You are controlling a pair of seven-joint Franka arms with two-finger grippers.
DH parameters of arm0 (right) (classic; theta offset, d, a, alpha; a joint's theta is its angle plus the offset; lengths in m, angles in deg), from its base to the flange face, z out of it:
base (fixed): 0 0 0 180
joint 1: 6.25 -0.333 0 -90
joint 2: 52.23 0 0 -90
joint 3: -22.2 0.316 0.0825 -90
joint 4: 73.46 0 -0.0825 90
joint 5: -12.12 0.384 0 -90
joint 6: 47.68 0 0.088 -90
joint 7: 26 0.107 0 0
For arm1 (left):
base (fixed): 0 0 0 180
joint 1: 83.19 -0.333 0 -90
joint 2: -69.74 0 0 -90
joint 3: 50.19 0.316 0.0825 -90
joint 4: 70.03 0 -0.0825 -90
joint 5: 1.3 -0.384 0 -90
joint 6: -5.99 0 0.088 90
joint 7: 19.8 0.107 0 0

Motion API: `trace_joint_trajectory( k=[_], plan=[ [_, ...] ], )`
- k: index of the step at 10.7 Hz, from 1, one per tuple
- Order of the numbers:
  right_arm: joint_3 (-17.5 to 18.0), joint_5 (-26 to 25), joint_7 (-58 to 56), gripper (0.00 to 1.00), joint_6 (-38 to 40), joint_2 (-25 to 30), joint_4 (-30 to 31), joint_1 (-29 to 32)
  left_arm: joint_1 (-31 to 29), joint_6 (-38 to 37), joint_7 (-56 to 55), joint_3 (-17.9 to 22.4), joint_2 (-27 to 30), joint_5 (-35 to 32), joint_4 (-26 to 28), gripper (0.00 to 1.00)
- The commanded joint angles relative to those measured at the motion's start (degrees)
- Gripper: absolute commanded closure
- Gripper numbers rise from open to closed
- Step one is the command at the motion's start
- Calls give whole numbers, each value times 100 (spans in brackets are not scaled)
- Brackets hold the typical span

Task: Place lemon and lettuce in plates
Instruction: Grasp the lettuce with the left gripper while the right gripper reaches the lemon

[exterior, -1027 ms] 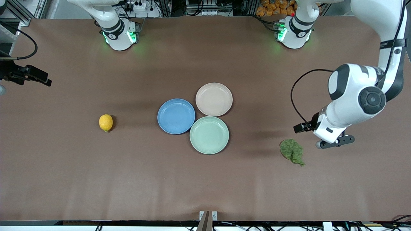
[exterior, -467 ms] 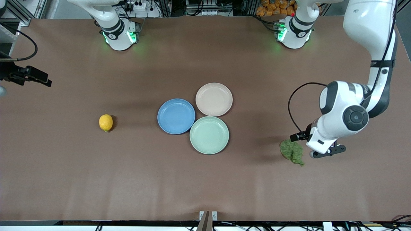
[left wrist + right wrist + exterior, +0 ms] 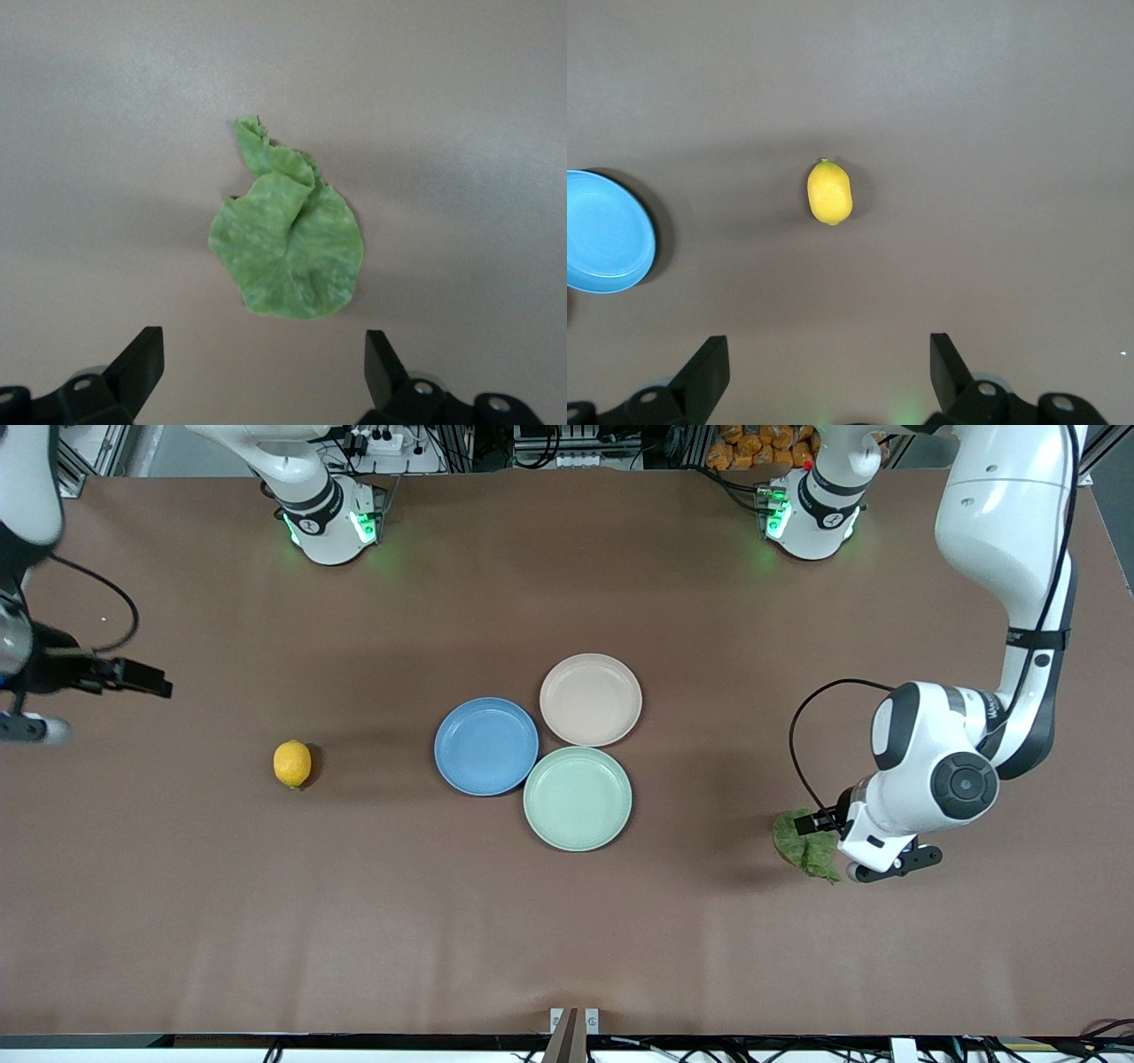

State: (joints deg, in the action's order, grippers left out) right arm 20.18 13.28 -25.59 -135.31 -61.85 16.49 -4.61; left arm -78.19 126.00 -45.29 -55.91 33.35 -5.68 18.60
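Observation:
The lettuce (image 3: 804,844) lies flat on the brown table toward the left arm's end; the left wrist view shows it too (image 3: 288,248). My left gripper (image 3: 879,859) is open and empty, low over the table just beside the lettuce (image 3: 263,354). The lemon (image 3: 292,763) lies toward the right arm's end and also shows in the right wrist view (image 3: 829,192). My right gripper (image 3: 27,722) is open and empty, up over the table's edge at that end (image 3: 830,354). The blue plate (image 3: 486,746) and the beige-pink plate (image 3: 591,699) sit mid-table, both empty.
A pale mint-green plate (image 3: 578,798) touches the other two plates, nearer to the front camera. The blue plate's rim shows in the right wrist view (image 3: 607,232). Bare brown table surrounds the lemon and the lettuce.
My left gripper has come down and closer to the lettuce. My right arm has come down a little, its gripper still over the table's end near the lemon. No object has moved.

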Motion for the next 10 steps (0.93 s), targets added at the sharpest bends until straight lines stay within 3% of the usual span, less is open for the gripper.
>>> trace_joint_trajectory(
  k=[1,3,10],
  plan=[
    [61,68,-242,0,-105,-320,-66,91,54,363,-211,36,-298,-221,-152,0],
    [61,33,-243,0,-184,-436,-13,100,45,636,-211,45,-439,-221,-152,0],
    [61,24,-243,0,-1632,-348,1207,91,45,1234,-202,45,-808,-221,-170,0]
  ],
)
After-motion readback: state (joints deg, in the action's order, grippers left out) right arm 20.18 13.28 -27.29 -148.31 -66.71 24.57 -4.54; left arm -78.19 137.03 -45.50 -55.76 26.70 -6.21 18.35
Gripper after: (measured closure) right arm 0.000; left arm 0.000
